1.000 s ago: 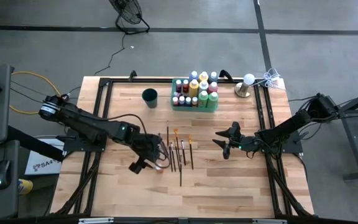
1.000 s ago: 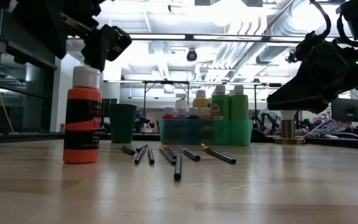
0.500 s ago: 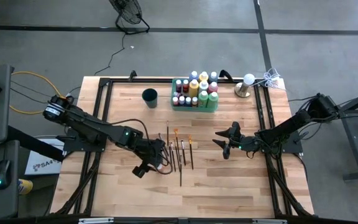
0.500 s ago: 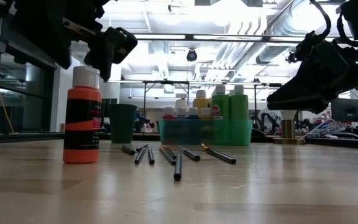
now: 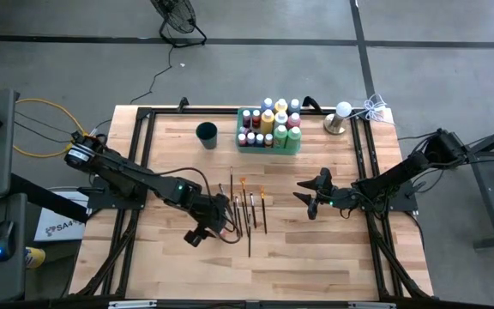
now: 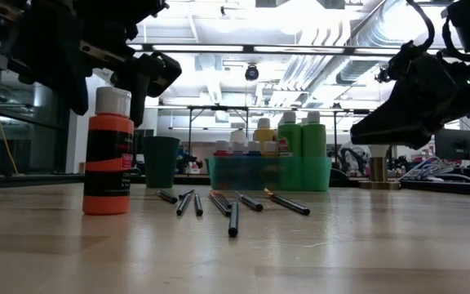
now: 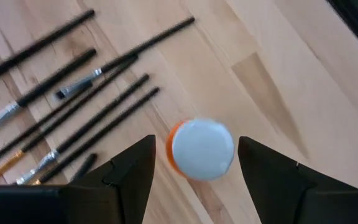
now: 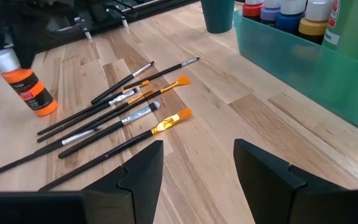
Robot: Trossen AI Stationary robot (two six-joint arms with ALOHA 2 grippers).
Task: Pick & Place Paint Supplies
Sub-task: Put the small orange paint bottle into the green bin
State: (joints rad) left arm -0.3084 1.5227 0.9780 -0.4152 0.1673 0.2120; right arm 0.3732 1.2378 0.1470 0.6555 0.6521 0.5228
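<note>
An orange paint bottle (image 6: 108,163) with a white cap (image 7: 202,149) stands upright on its base on the wooden table, left of several dark-handled paintbrushes (image 5: 245,206) that lie flat. My left gripper (image 7: 196,142) hangs open over the bottle, slanting down, one finger on each side of the cap (image 6: 113,100) without touching it. In the high view the gripper (image 5: 219,225) hides most of the bottle. My right gripper (image 5: 307,199) waits open above the table, right of the brushes (image 8: 117,118). More paint bottles stand in the green tray (image 5: 268,142) at the far side.
A dark round cup (image 5: 207,134) stands left of the green tray (image 6: 268,173). A white bulb-shaped thing on a round base (image 5: 340,118) sits at the far right corner. Black frame rails (image 5: 363,172) run along the table's sides. Bare wood lies toward the near edge.
My left gripper has come down and slightly toward the table's near edge. Its open fingers have gone from above the orange bottle's cap to either side of it. The bottle and brushes have stayed put.
</note>
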